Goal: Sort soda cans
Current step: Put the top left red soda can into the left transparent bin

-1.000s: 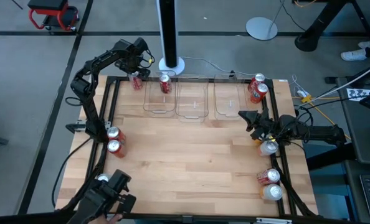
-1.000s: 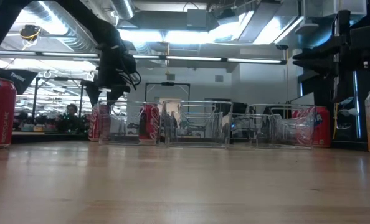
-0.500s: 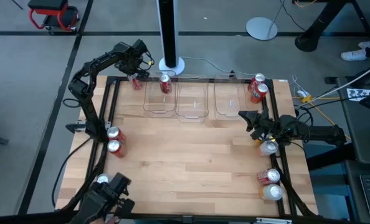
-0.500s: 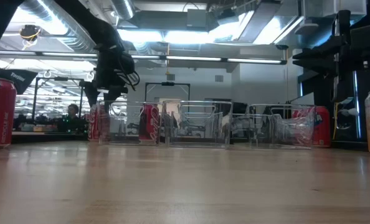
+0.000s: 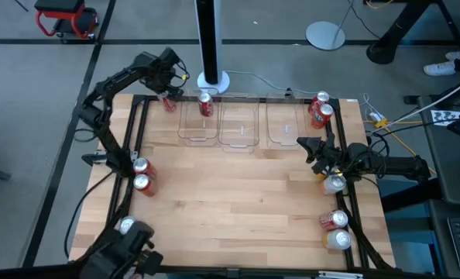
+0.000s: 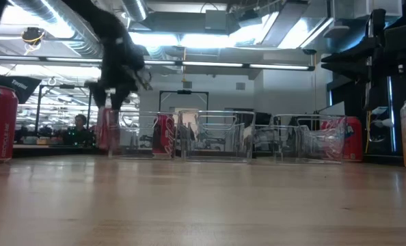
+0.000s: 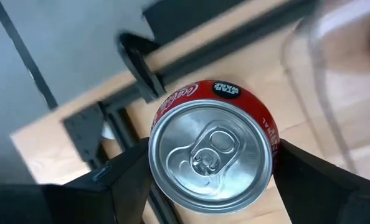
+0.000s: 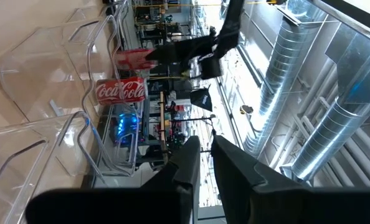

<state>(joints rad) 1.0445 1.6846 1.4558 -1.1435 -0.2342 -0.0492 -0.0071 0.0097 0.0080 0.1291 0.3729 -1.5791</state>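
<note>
A red soda can [image 7: 213, 149] is being lifted upright from the far left corner of the tabletop [image 5: 238, 201], just outside the leftmost of three clear bins [image 5: 198, 122], held in the left gripper [image 5: 166, 91]. In the left wrist view its two fingers [image 7: 126, 177] flank the silver top, one on each side and pressing on the can's wall. One more red can [image 5: 206, 104] already stands inside that leftmost bin, while other cans wait in small groups: two at the left edge [image 5: 142, 175], two at the far right corner [image 5: 320, 110], and several along the right edge [image 5: 335, 229]. The right gripper [image 5: 306, 146] hangs near the right-hand bin [image 5: 284, 124], fingers pinched together and holding nothing. The step in hand appears to be the pick-up of the corner can. The next move would call for finishing the straight lift clear of the bin's rim, and a carry to whichever bin matches its kind.
</note>
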